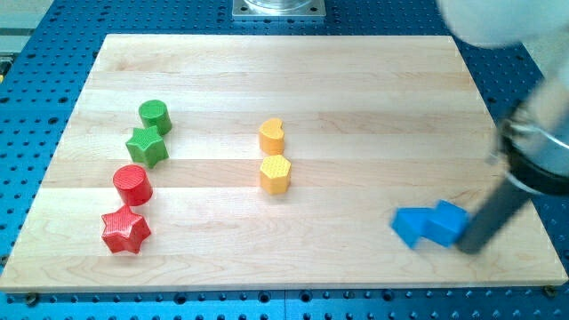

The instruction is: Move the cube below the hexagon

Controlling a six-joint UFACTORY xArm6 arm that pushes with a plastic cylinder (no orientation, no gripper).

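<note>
Beside the blue cube (447, 222), my bare, fingerless tip (468, 247) is pushing; next, steering leftward beneath the yellow hexagon (275, 174).

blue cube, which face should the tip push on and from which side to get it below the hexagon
Push its right face, coming from the view's right. The blue cube sits far right of the yellow hexagon and already slightly lower, so it needs mostly leftward travel. My tip is already at its right edge. Another blue block touches its left side and would probably be shoved along.
</note>
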